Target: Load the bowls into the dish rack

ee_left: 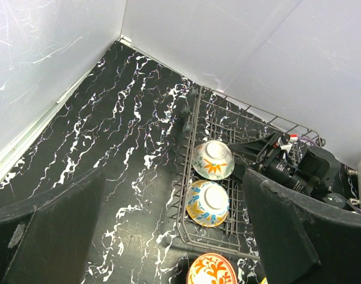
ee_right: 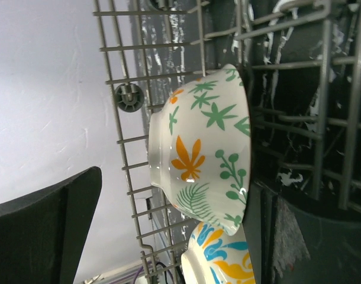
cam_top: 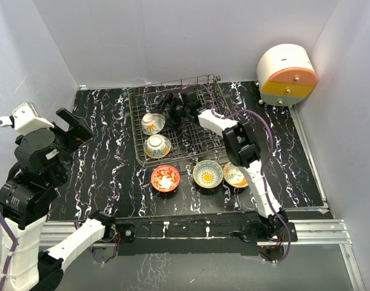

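Note:
The dish rack (cam_top: 173, 96) stands at the back middle of the table. Two bowls lie upside down along its left side: an orange-green leaf bowl (cam_top: 152, 123) (ee_left: 213, 160) (ee_right: 204, 142) and a blue-yellow one (cam_top: 157, 146) (ee_left: 208, 203) (ee_right: 219, 263) nearer me. My right gripper (cam_top: 173, 110) (ee_right: 177, 234) is open inside the rack, its jaws standing wide on either side of the leaf bowl, one pad close by the rim. Three bowls sit upright on the table before the rack: red (cam_top: 165, 178) (ee_left: 211, 271), blue-yellow (cam_top: 207, 174) and orange (cam_top: 235, 176). My left gripper (cam_top: 73, 129) (ee_left: 171, 228) hangs open and empty, high at the left.
A round white, orange and yellow drawer unit (cam_top: 287, 74) stands in the back right corner. White walls close in the black marbled table (cam_top: 106, 157) at the back and sides. The right arm stretches over the table past the right of the loose bowls and over the rack.

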Controlling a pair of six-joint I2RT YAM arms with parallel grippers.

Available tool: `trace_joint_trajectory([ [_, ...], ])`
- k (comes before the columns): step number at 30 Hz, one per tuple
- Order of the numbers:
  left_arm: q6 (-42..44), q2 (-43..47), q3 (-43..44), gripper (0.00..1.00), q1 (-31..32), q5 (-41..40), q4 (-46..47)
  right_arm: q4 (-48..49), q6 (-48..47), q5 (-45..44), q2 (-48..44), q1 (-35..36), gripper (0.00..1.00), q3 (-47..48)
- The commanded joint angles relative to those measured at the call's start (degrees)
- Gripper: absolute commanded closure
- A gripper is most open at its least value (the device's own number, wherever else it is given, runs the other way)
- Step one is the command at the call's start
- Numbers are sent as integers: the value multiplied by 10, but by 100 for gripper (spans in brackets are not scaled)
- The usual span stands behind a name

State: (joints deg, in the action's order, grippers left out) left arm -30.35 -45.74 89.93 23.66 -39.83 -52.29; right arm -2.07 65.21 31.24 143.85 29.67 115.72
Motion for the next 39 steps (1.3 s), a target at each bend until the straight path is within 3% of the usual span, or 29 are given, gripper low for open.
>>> trace_joint_trajectory([
  [1, 11, 0, 1, 3, 2, -3, 8, -115, -64, -61, -36, -5, 1, 30],
  [11, 14, 3, -1, 3, 2, 1, 9, -270, -152, -134, -35, 10, 1, 88],
  [20, 19, 6, 2, 3, 1, 1, 4, -343, -235, -247, -117, 26, 1, 77],
  [29, 19, 6, 9, 3, 2, 4, 0, -412, -351, -298, -285, 47, 1, -17],
  [34, 9, 5, 8, 3, 2, 10, -10, -510, -428, -390, -409, 108, 1, -124],
  [39, 8, -5, 4, 3, 1, 17, -9, -578, -430, -420, -539, 175, 1, -258],
])
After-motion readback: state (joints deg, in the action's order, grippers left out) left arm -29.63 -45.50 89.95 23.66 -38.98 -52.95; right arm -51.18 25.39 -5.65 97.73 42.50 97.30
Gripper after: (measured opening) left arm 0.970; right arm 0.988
